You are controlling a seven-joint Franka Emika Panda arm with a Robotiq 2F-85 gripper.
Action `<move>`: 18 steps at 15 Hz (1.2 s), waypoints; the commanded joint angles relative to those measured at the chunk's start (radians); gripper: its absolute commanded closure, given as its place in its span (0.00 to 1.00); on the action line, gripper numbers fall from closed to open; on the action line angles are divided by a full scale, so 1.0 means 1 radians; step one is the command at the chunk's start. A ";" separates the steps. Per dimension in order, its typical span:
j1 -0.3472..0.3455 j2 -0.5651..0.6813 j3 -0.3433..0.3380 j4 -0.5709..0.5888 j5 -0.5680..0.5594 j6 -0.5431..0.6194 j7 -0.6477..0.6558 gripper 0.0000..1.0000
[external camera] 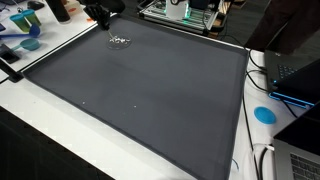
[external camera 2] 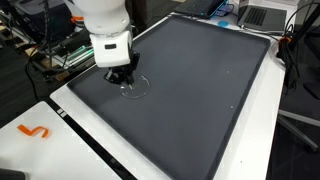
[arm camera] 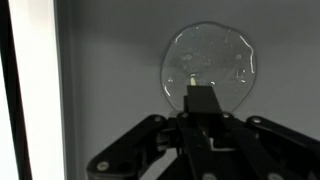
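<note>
A round clear dish lies flat on the dark grey mat; it shows as a glinting clear shape near the mat's far corner and as a faint ring in the exterior views. My gripper hangs over its near rim, and the two fingers are closed on something thin. A small pale item shows at their tips. In both exterior views the black gripper sits just beside and above the dish, under the white wrist.
The mat covers most of a white table. A blue disc and a laptop lie off one side, blue items off another. An orange piece lies on the white edge.
</note>
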 commanded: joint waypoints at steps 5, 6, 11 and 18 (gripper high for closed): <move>-0.027 0.053 0.017 0.036 0.020 -0.006 -0.021 0.96; -0.029 0.056 0.018 0.038 0.023 -0.007 -0.022 0.96; -0.034 0.064 0.023 0.049 0.030 -0.018 -0.026 0.96; -0.035 0.038 0.024 0.045 0.030 -0.039 -0.021 0.96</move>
